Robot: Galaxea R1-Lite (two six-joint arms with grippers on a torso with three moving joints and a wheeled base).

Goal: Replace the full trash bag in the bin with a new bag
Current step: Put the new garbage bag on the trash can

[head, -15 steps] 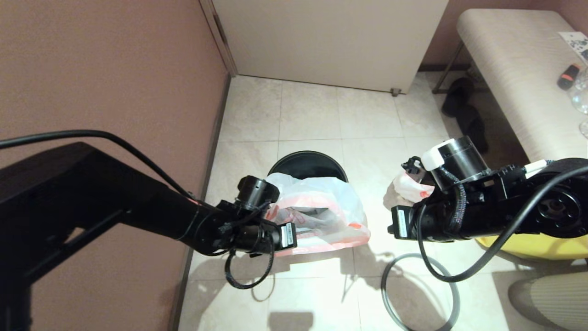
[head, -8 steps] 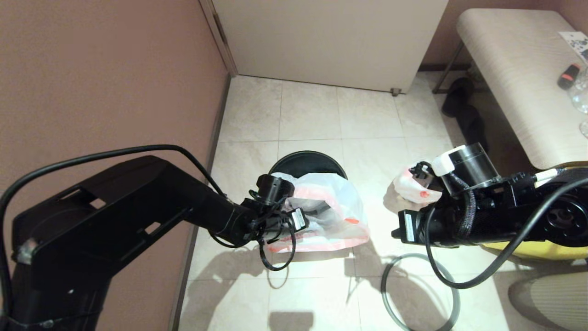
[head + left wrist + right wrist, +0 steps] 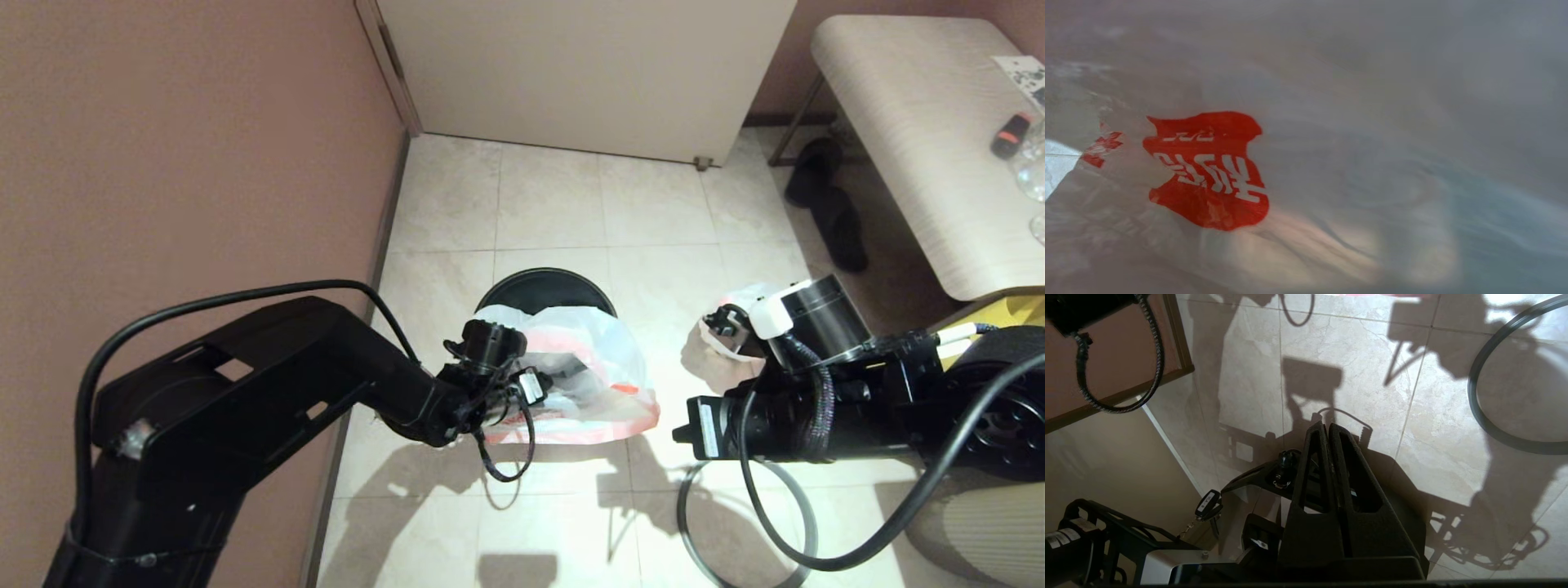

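A tiled floor in a narrow corner between a brown wall and a pale door is where I'm working, with the bin standing near the wall. The new bag is lying draped over the bin's near edge and spilling onto the tiles, mouth band toward me, not yet down inside. I'm holding the left gripper at that mouth; its fingers are hidden in the plastic and I cannot tell from here whether they are apart or pinching film, so I'm judging that I should confirm a clean single-layer hold before lifting. The left wrist view is filling with film and its red print. The right gripper is hanging with fingers pressed together, empty, over the floor near the hoop. The full bag is sitting on the tiles behind that arm. I'm thinking slow, small lifts will be keeping the thin film from tearing.
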